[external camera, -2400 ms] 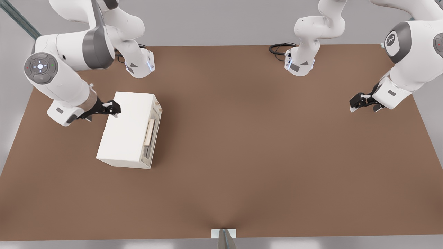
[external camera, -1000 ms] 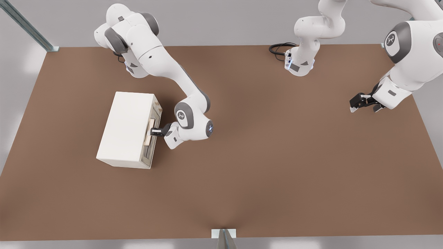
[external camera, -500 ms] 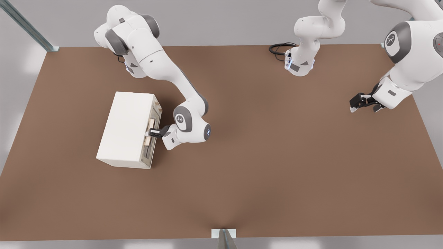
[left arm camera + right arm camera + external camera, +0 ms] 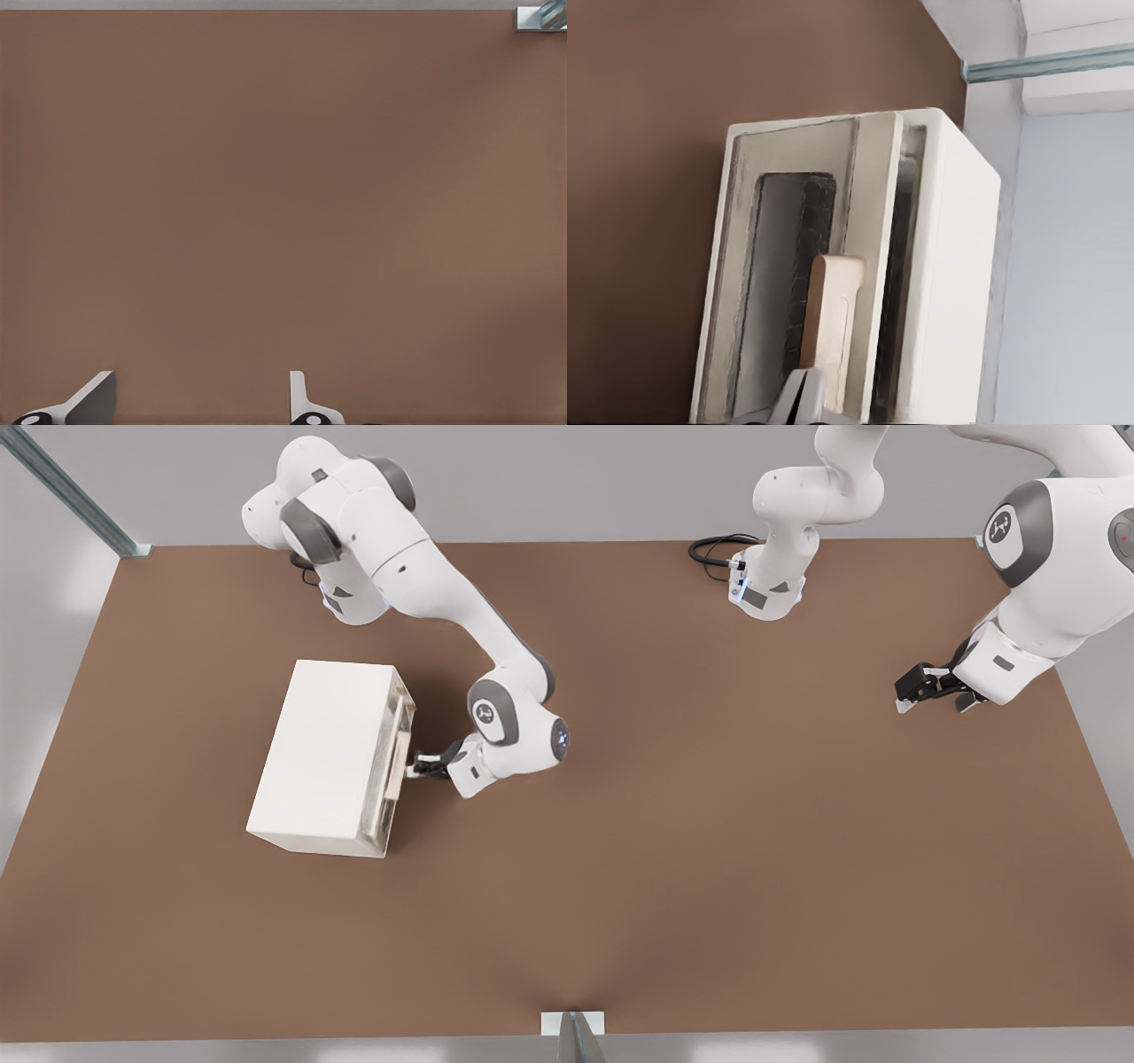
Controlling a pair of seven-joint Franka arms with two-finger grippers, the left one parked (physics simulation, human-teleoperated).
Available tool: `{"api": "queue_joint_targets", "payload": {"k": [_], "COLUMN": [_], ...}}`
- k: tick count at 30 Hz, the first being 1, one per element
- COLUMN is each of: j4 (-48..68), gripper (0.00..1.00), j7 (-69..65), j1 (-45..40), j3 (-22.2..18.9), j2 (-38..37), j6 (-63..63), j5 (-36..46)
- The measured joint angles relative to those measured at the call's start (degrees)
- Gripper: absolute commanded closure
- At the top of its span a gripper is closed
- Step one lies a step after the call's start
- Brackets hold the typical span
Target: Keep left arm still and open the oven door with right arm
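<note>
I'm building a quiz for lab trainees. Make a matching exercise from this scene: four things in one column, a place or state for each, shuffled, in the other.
Things:
1. oven door
2. pincer
3. handle
4. cable

Places or states:
A. coiled at the table's far edge, beside an arm's base
B. tan bar across the door
C. slightly ajar, a gap showing along one edge
D. at the handle, on the oven's side toward the front view's right

Pairs: 1-C, 2-D, 3-B, 4-A
</note>
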Motion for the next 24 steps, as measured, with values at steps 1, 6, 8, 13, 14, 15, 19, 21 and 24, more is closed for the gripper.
{"api": "queue_joint_targets", "payload": {"k": [1,6,8,13,14,15,19,21,24], "j4": [1.48,2.90,-0.09,-2.49,-1.75,-0.21,3.21,3.54,3.65], "gripper": [0.72,0.00,0.00,0.00,0.00,0.00,0.00,0.00,0.00], "j7": [0.09,-2.50,-6.42,-16.00,-17.60,-19.12,-24.41,-26.67,-29.61], "j1": [0.24,-12.51,-23.54,-30.68,-30.68,-30.61,-30.61,-30.64,-30.56], "j3": [0.34,3.34,3.43,3.04,2.96,2.93,2.43,2.34,2.31], "j2": [-0.41,-14.23,-22.38,-31.45,-31.45,-30.96,-30.51,-30.55,-30.56], "j6": [1.68,5.78,6.60,5.98,5.46,5.05,3.79,3.32,2.83], "j5": [1.68,14.16,25.35,36.65,36.13,35.40,33.71,33.36,33.12]}}
